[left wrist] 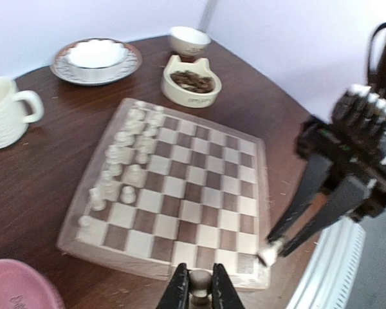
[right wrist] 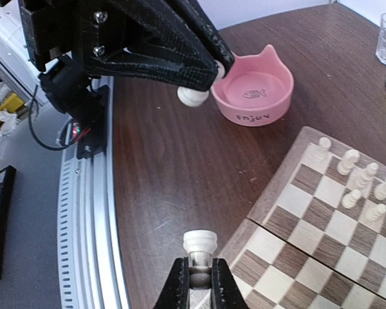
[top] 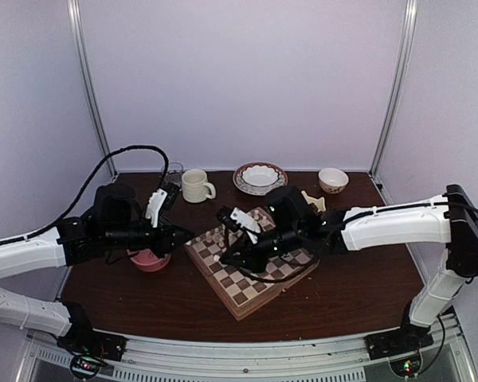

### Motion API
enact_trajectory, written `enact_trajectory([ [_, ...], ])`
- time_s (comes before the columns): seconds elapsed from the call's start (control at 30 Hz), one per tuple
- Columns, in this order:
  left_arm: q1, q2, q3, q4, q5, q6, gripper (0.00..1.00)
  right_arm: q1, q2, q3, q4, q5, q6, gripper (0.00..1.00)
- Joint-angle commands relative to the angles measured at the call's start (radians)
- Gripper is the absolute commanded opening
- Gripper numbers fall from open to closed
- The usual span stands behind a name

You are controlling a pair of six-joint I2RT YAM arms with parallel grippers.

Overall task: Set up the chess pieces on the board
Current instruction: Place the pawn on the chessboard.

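Observation:
The board (top: 259, 282) lies mid-table, tilted, with several pale chess pieces (left wrist: 123, 159) in two rows along one side. My left gripper (left wrist: 200, 275) is shut on a small round-headed chess piece (left wrist: 200, 281), held above the table just off the board's (left wrist: 193, 187) near edge. My right gripper (right wrist: 199, 265) is shut on a pale cream chess piece (right wrist: 199, 243) over the table beside a corner of the board (right wrist: 309, 238). In the top view the left gripper (top: 178, 236) and right gripper (top: 223, 256) face each other at the board's left side.
A pink cat-eared bowl (right wrist: 254, 96) sits left of the board. Behind the board stand a cream mug (top: 196, 185), a glass (top: 174, 173), a patterned plate (top: 240, 181) holding a white bowl, a small bowl (top: 333, 180), and a cream cat-shaped dish (left wrist: 192, 82) of dark pieces.

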Motion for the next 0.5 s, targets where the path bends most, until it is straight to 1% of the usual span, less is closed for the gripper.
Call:
enact_trajectory([
  [0.0, -0.004, -0.04, 0.006, -0.106, -0.37, 0.037, 0.12, -0.005, 0.029, 0.221, -0.576, 0.248, -0.151, 0.0],
  [0.1, -0.004, -0.062, -0.014, -0.091, -0.385, 0.049, 0.13, -0.005, 0.129, 0.39, -0.853, 0.345, -0.167, 0.02],
  [0.17, -0.003, -0.07, -0.032, -0.062, -0.373, 0.05, 0.13, -0.005, 0.214, 0.523, -1.028, 0.381, -0.176, 0.02],
  [0.27, -0.004, -0.065, -0.055, -0.013, -0.337, 0.057, 0.14, -0.005, 0.334, 0.653, -1.229, 0.438, -0.184, 0.02],
  [0.37, -0.004, -0.039, -0.068, 0.033, -0.308, 0.059, 0.14, -0.005, 0.431, 0.738, -1.329, 0.521, -0.18, 0.0],
  [0.47, -0.004, 0.0, -0.06, 0.041, -0.292, 0.057, 0.13, -0.006, 0.481, 0.773, -1.365, 0.578, -0.177, 0.0],
])
